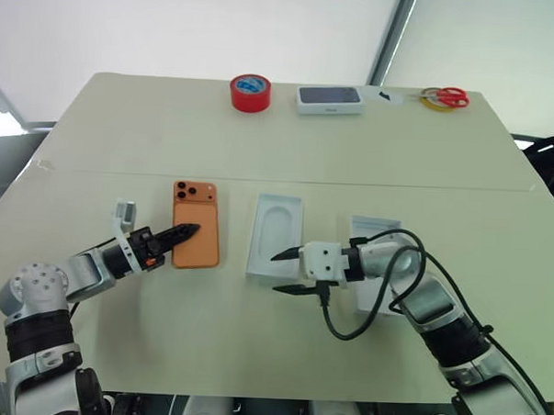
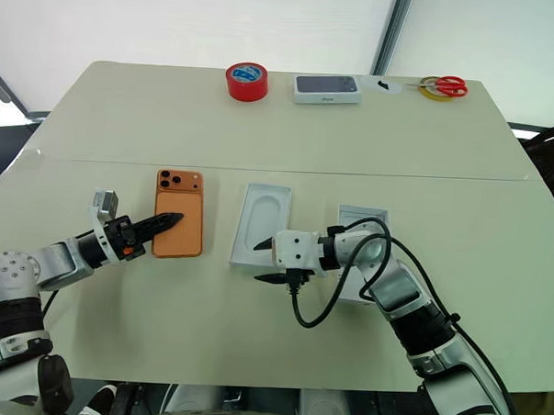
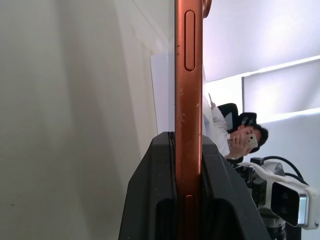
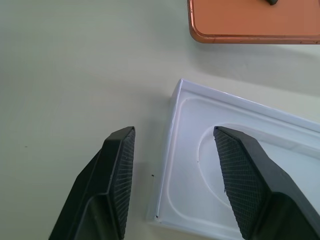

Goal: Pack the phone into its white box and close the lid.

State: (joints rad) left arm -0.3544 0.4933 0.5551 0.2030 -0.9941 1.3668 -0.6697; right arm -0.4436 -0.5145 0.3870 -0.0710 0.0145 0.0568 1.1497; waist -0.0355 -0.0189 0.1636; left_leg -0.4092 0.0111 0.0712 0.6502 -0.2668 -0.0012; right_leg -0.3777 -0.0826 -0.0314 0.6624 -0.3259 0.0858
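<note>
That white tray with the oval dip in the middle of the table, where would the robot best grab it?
Probably by the short near wall. The white insert lies flat with its hollow facing up, ringed by a thin raised rim. The open right gripper sits at its near end, so coming from that side, one finger inside the rim and one outside, looks easiest.

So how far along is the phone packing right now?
Early. The left gripper is shut on the phone, lifted off the table. The right gripper hangs open by the white insert. Left: phone into the white box, lid on.
</note>
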